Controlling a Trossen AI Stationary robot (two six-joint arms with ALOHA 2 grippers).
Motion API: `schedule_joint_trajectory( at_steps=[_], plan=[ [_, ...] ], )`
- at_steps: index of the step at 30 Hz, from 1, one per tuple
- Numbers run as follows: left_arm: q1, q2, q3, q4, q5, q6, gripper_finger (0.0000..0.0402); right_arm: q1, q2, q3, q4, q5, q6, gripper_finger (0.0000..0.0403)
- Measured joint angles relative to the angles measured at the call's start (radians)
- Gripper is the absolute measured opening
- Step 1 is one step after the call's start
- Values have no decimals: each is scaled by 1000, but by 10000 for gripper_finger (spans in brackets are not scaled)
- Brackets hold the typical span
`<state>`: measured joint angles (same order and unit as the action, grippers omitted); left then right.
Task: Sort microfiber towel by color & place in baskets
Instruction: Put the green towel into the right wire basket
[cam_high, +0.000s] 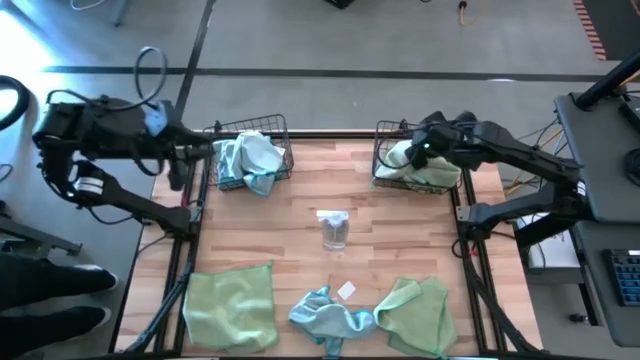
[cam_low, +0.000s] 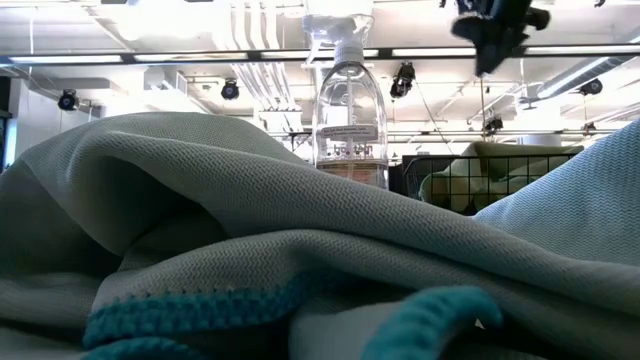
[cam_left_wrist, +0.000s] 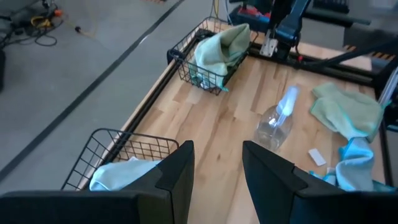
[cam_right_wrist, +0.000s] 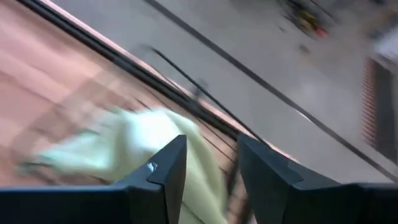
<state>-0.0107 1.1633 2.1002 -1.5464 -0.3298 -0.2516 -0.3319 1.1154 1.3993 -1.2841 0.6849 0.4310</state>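
Two black wire baskets stand at the table's far edge. The left basket (cam_high: 250, 155) holds light blue towels (cam_left_wrist: 115, 174), and the right basket (cam_high: 415, 160) holds pale green towels (cam_right_wrist: 143, 146). Along the near edge lie a flat pale green towel (cam_high: 230, 305), a crumpled light blue towel (cam_high: 325, 315) and another pale green towel (cam_high: 415, 315). My left gripper (cam_left_wrist: 217, 165) is open, just left of the left basket. My right gripper (cam_right_wrist: 208, 165) is open and hovers above the right basket, clear of its towels (cam_low: 495, 35).
A clear spray bottle (cam_high: 335, 230) stands mid-table between the baskets and the loose towels. A small white card (cam_high: 347, 291) lies near the blue towel. Bare wood shows around the bottle. In the low view, the near towels (cam_low: 300, 260) fill the foreground.
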Motion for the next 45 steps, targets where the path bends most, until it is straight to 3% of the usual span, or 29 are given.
schedule_joint_trajectory(
  at_steps=[5,8,14,23,33,39,45],
  plan=[
    [0,-61,-17,12,0,-20,122,11,-72,-21,205,-152,-116,138],
    [0,-110,-83,71,0,-19,122,11,-103,-30,235,-168,-127,139],
    [0,-223,-350,194,0,-19,122,11,-145,-77,243,-180,-85,136],
    [0,-377,-709,413,69,-30,122,11,-152,-174,296,-402,-79,139],
    [0,-557,-1019,519,155,-323,122,11,-154,-294,380,-547,-87,132],
    [0,-648,-1173,704,270,-410,122,14,-173,-332,384,-669,-89,133],
    [0,-693,-1299,818,273,-485,122,36,-210,-354,372,-695,-78,134]
  ],
)
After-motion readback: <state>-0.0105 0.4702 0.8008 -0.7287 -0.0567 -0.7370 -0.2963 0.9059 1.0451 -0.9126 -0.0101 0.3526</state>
